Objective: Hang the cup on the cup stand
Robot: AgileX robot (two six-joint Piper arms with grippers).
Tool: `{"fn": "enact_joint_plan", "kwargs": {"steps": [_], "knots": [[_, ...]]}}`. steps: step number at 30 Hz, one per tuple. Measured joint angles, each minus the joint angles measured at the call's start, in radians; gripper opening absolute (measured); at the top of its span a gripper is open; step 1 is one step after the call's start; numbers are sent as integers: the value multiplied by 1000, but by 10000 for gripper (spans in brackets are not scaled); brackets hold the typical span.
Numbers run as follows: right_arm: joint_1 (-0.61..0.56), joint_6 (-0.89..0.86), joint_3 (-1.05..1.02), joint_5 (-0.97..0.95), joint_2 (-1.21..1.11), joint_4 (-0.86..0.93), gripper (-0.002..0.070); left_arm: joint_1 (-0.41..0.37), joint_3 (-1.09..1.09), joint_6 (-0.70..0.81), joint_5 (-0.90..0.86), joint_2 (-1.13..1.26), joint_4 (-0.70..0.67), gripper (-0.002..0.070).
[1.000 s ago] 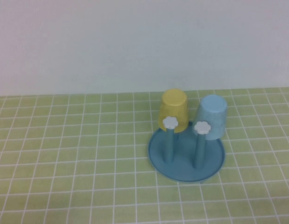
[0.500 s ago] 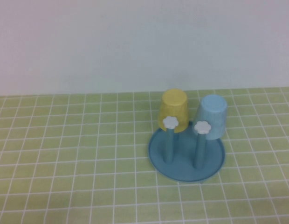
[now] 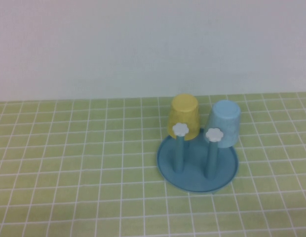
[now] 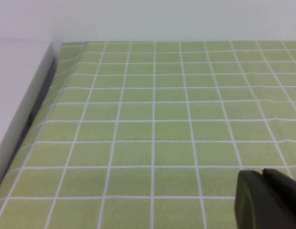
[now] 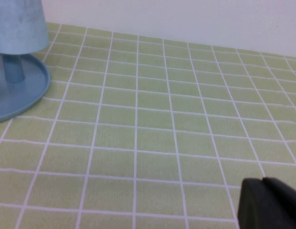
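Open cloth [image 3: 69,163] all round — nothing blocks.

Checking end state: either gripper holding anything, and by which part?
Nothing held. Left gripper and right gripper are shut over bare tablecloth. The cup sits upside down on the cup stand, untouched.

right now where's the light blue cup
In the high view the light blue cup sits upside down on the cup stand, right of centre, beside the yellow cup.

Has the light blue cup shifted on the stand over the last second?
No. The light blue cup sits upside down on a rear peg of the cup stand, at the same spot beside the yellow cup and against the tablecloth's grid lines as before.
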State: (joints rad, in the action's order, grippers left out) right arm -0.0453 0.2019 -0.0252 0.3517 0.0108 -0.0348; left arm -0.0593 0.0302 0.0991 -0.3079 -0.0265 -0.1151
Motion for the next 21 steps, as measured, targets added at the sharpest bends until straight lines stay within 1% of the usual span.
{"fn": "enact_joint_plan", "kwargs": {"steps": [4, 7, 21], "knots": [[0, 0, 0, 2, 0, 0, 1, 35, 0, 0, 2, 0, 0, 0], [0, 0, 0, 2, 0, 0, 1, 42, 0, 0, 1, 0, 0, 0], [0, 0, 0, 3, 0, 0, 1, 42, 0, 0, 1, 0, 0, 0]]}}
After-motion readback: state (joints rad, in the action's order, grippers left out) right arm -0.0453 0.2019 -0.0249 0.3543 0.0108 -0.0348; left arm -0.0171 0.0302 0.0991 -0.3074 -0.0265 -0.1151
